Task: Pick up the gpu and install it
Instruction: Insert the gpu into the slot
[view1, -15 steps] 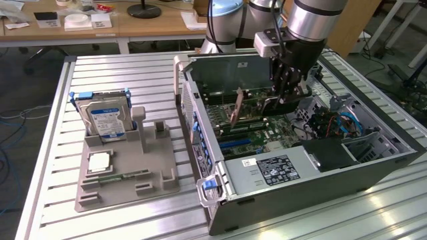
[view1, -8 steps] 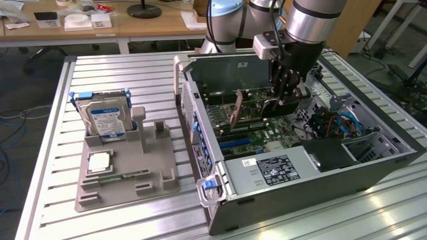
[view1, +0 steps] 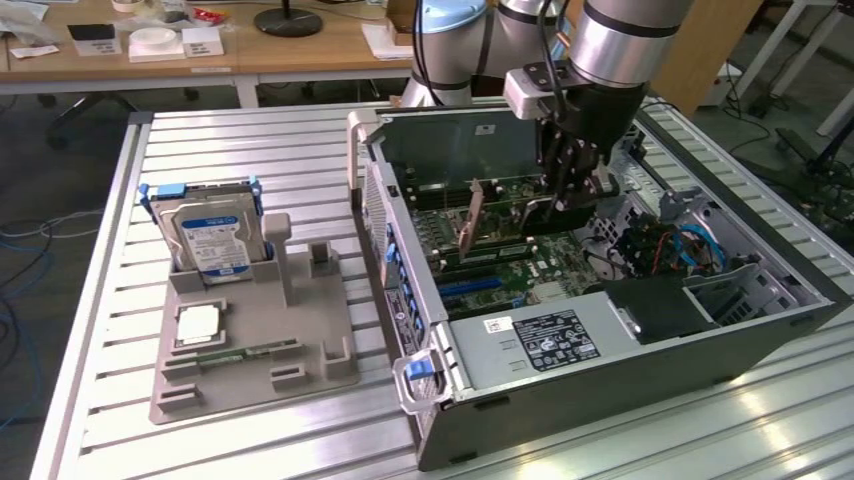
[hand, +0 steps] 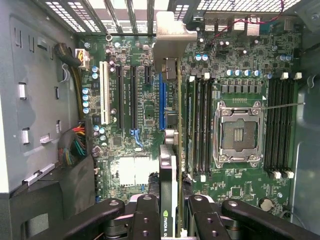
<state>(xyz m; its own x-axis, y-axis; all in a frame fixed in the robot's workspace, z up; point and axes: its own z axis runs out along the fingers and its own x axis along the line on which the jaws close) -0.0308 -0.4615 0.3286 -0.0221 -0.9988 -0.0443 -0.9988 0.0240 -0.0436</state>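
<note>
We see an open dark metal computer case (view1: 627, 370) lying on its side on the ribbed aluminium table (view1: 240, 150), toward the table's edge on the exterior view's right. Inside it lies the green motherboard (hand: 135, 170), studded with long slots and a square silver socket (hand: 238, 134). The gripper (view1: 574, 195) reaches down into the case, its black jointed fingers (hand: 145, 215) clamped on the gpu (hand: 169, 165). The thin dark card stands on edge over the board, just beside a blue slot (hand: 162, 102), and its pale bent metal bracket (hand: 172, 30) hangs short of the vented case wall. Near the table's opposite edge rests a matte grey moulded tray (view1: 254, 385). It holds an upright silver hard drive (view1: 214, 240) with a blue-white label, a flat square chip (view1: 200, 322) and a narrow green memory stick (view1: 234, 355).
</note>
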